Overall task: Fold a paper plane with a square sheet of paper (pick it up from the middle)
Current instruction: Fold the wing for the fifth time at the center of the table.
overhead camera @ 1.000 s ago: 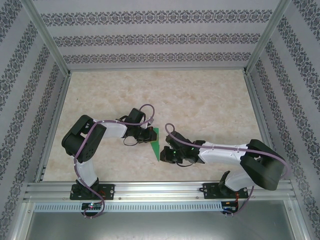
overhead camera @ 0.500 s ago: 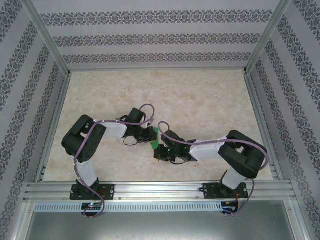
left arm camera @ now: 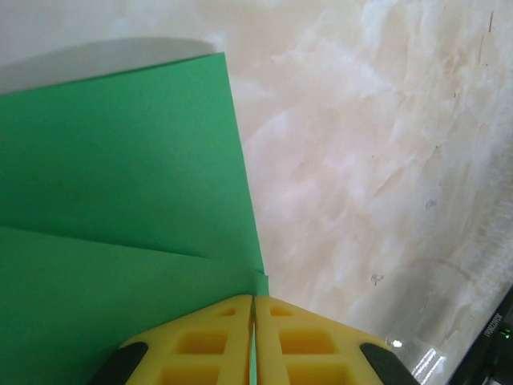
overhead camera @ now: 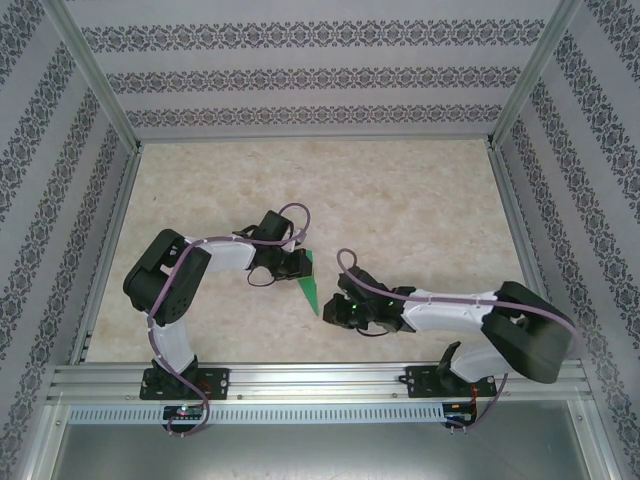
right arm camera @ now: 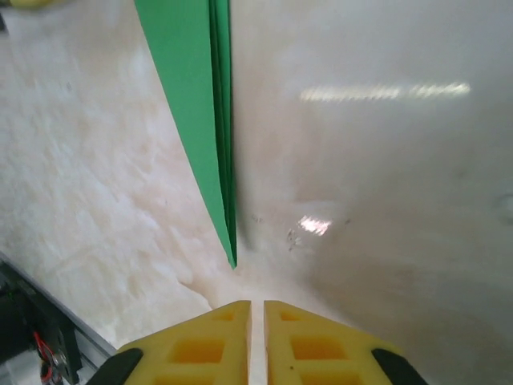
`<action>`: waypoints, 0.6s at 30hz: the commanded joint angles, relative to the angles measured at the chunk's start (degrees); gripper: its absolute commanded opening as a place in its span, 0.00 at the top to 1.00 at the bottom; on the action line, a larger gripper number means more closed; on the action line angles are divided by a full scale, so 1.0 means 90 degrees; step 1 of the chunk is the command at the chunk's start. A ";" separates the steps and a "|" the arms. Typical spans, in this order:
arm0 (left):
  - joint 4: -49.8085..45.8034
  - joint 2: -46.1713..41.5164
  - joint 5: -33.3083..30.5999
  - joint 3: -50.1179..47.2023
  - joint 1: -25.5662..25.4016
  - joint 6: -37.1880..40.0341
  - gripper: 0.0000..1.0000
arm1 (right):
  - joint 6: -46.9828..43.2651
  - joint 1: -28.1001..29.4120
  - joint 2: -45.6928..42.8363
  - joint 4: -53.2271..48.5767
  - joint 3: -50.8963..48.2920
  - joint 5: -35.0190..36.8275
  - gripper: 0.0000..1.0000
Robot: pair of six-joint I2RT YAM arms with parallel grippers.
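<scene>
On the counter (overhead camera: 400, 190), between the two arms, is the paper plane (overhead camera: 310, 283), a narrow green dart pointing toward the near edge. It looks feather-light, limp and easily creased, so it is probably best pinched where the folded layers stack. The left jaws are clamped on its folded edge. The right jaws, barely parted and empty, sit just short of its tip.

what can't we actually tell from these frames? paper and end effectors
- Paper plane outline: left wrist view cuts it at the left and bottom edges; right wrist view cuts it at the top edge.
- Grip depth: the left end effector covers the pinched edge.
- Fold layers: too small in the top view.
- Tip touching the table or lifted: right wrist view cannot settle it.
</scene>
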 commanded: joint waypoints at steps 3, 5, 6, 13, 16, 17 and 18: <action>-0.0340 -0.0269 -0.0124 0.0238 -0.0051 0.0161 0.87 | -0.0220 -0.0353 -0.0913 -0.0927 0.0021 0.1204 0.76; -0.0471 -0.0398 -0.0140 0.0359 -0.0099 0.0213 0.85 | -0.0182 -0.0526 -0.1159 -0.0901 -0.0152 0.1383 0.70; -0.0553 -0.0460 -0.0178 0.0402 -0.0112 0.0245 0.84 | -0.0192 -0.0607 -0.1236 -0.0823 -0.0212 0.1380 0.70; -0.2539 -0.1002 -0.2464 0.1107 -0.0476 0.0436 0.57 | -0.0303 -0.0865 -0.1197 -0.0877 -0.0188 0.1578 0.65; -0.3399 -0.1142 -0.3634 0.1449 -0.0817 0.0285 0.44 | -0.0341 -0.0865 -0.1094 -0.0915 -0.0110 0.1736 0.64; -0.3610 -0.1173 -0.3890 0.1517 -0.0925 0.0197 0.33 | -0.0337 -0.0866 -0.1072 -0.0899 -0.0113 0.1813 0.64; -0.3774 -0.1203 -0.4076 0.1566 -0.1035 0.0107 0.31 | -0.0301 -0.0868 -0.1052 -0.0872 -0.0140 0.1886 0.64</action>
